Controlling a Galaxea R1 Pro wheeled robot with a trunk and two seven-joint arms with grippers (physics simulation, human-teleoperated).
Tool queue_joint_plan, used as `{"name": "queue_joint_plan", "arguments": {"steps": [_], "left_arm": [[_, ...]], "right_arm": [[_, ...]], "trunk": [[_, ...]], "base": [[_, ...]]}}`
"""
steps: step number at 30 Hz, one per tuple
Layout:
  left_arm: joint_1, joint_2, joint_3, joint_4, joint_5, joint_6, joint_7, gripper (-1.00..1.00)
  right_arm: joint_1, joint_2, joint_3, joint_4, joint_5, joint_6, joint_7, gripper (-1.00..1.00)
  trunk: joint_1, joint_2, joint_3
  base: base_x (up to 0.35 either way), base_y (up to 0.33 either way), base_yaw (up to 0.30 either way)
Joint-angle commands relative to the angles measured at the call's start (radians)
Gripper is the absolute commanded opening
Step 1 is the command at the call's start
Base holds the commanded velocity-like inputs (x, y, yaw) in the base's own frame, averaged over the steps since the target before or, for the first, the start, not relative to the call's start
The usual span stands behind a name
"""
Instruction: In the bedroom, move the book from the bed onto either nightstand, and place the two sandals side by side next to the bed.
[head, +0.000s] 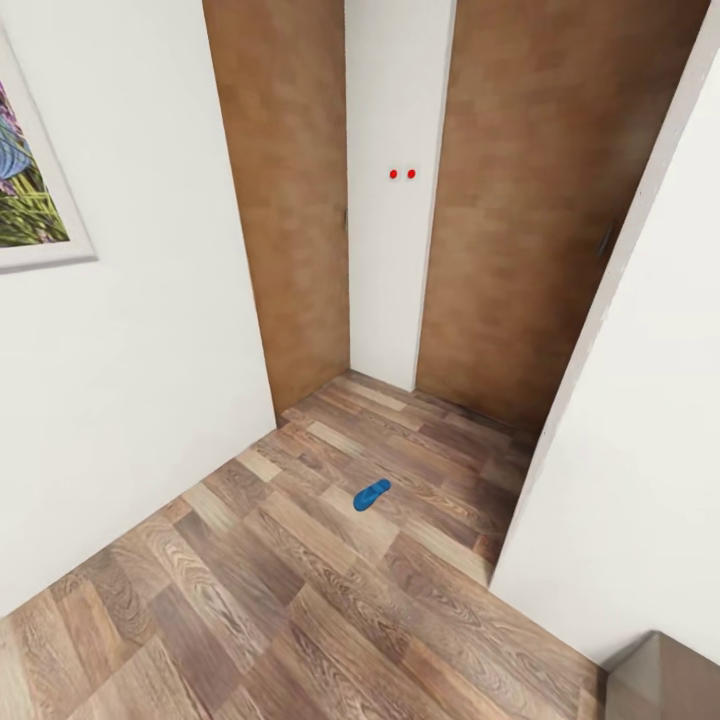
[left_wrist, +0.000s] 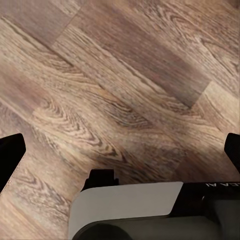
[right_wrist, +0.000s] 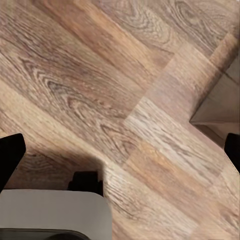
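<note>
Matt wood-plank floor (head: 300, 600); smooth blue sandal (head: 371, 494).

Two brown wooden doors (head: 290, 190) flank a narrow white wall strip (head: 395, 200); a framed picture (head: 25, 180), perhaps botanical, hangs left.

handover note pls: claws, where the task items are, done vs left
Left claw: open, empty, over bare wood floor.
Right claw: open, empty, over floor.
One blue sandal lies on the floor ahead, in a hallway nook before two brown doors. Framed picture on the left wall.
Done: nothing visibly done.
Left: pick up this sandal, find the second, set both beside the bed; move the book to a nightstand.
</note>
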Motion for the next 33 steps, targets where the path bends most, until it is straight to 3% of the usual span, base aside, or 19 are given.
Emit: {"name": "queue_joint_plan", "arguments": {"steps": [1, 33], "left_arm": [[0.000, 0.000, 0.000, -0.001, 0.000, -0.002, 0.001, 1.00], [0.000, 0.000, 0.000, -0.001, 0.000, -0.002, 0.000, 1.00]], "right_arm": [[0.000, 0.000, 0.000, 0.001, 0.000, -0.003, 0.000, 1.00], [0.000, 0.003, 0.000, 0.001, 0.000, -0.003, -0.001, 1.00]], "trunk": [[0.001, 0.000, -0.001], [0.001, 0.000, -0.001]], "base": [[0.321, 0.000, -0.001], [0.324, 0.000, 0.000]]}}
